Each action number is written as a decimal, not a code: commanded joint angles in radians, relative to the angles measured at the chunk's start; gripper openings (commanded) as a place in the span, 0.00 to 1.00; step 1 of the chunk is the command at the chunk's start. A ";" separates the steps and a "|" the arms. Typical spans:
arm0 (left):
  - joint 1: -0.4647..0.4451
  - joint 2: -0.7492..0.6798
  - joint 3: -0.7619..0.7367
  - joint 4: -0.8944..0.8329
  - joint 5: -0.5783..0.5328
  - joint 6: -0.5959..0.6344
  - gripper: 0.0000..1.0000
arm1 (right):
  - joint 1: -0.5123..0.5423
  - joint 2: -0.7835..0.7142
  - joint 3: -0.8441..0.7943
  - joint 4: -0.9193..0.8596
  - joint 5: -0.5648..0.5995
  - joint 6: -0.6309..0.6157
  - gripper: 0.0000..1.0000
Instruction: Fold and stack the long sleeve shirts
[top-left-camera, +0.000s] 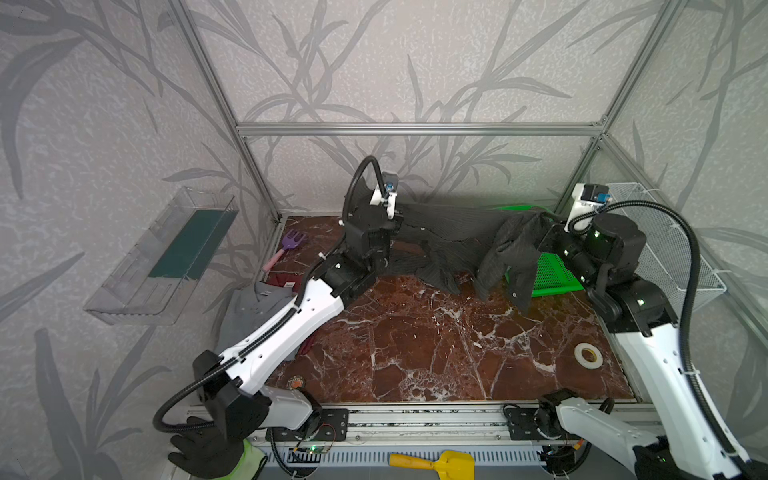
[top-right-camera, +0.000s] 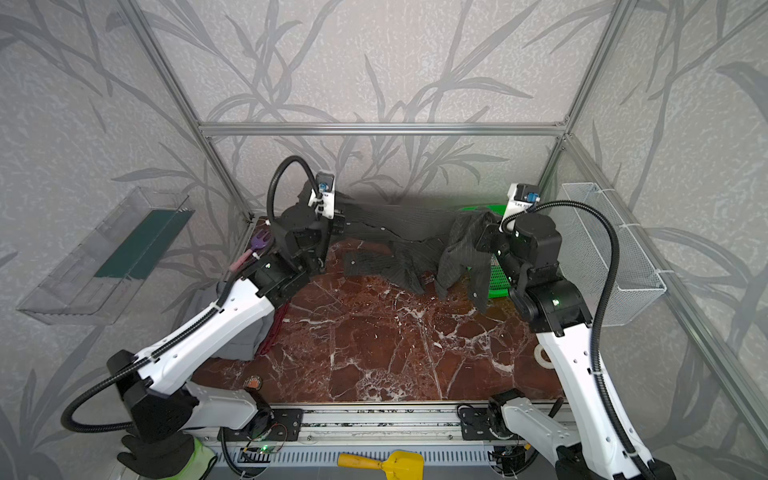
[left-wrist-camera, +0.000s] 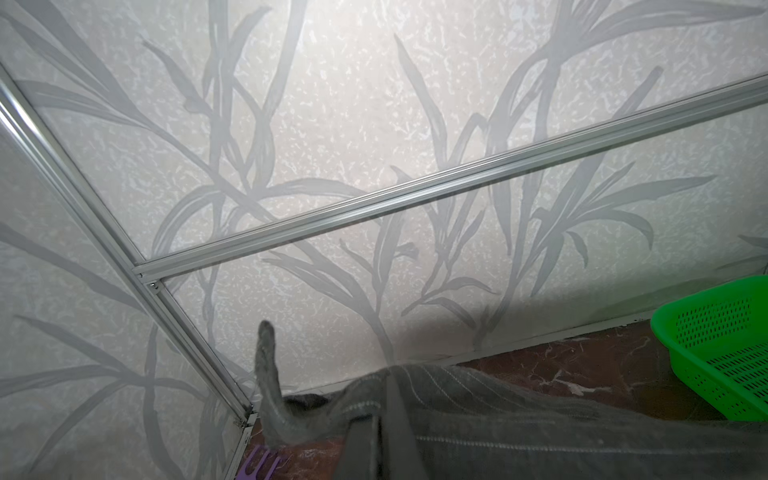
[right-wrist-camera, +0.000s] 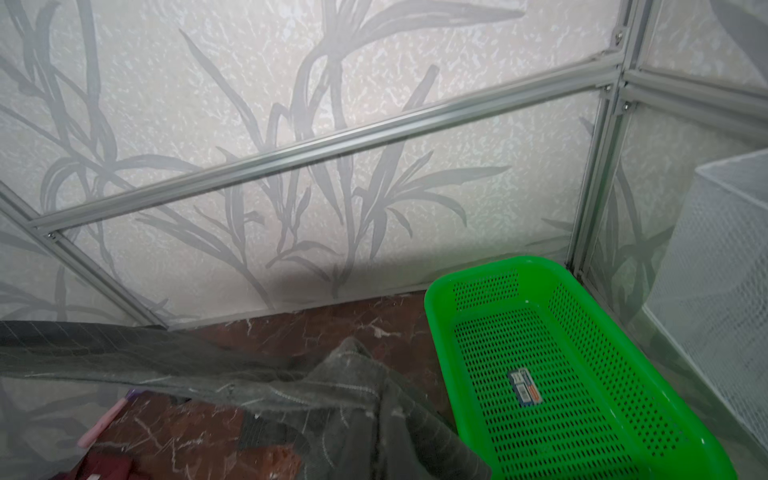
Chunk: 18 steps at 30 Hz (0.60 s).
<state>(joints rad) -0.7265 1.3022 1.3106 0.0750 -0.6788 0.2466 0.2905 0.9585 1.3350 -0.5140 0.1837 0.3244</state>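
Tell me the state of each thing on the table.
Pinstriped shirt: unfolded, stretched in the air between both grippers.
Grey shirt: lying flat, not held.
Red shirt: mostly hidden by the grey shirt.
Green basket: upright, empty.
Left gripper: shut on pinstriped shirt.
Right gripper: shut on pinstriped shirt.

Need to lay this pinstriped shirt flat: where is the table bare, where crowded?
Bare: the middle and near red-brown marble tabletop, between the grey collared shirt on the left and the white tape roll on the right. Crowded: the far strip, with the dark charcoal pinstriped shirt, green perforated plastic basket and purple toy fork.
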 joint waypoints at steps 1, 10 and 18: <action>-0.028 -0.123 -0.173 0.018 -0.190 -0.144 0.00 | 0.042 -0.106 -0.096 -0.192 0.056 0.038 0.00; -0.194 -0.368 -0.475 -0.524 -0.321 -0.742 0.00 | 0.063 -0.374 -0.242 -0.564 -0.106 0.119 0.00; -0.389 -0.303 -0.502 -0.941 -0.327 -1.256 0.00 | 0.074 -0.454 -0.381 -0.697 -0.168 0.207 0.00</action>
<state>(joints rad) -1.0878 0.9909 0.8379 -0.5602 -0.8677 -0.7006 0.3695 0.5350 0.9642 -1.0920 -0.0284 0.4706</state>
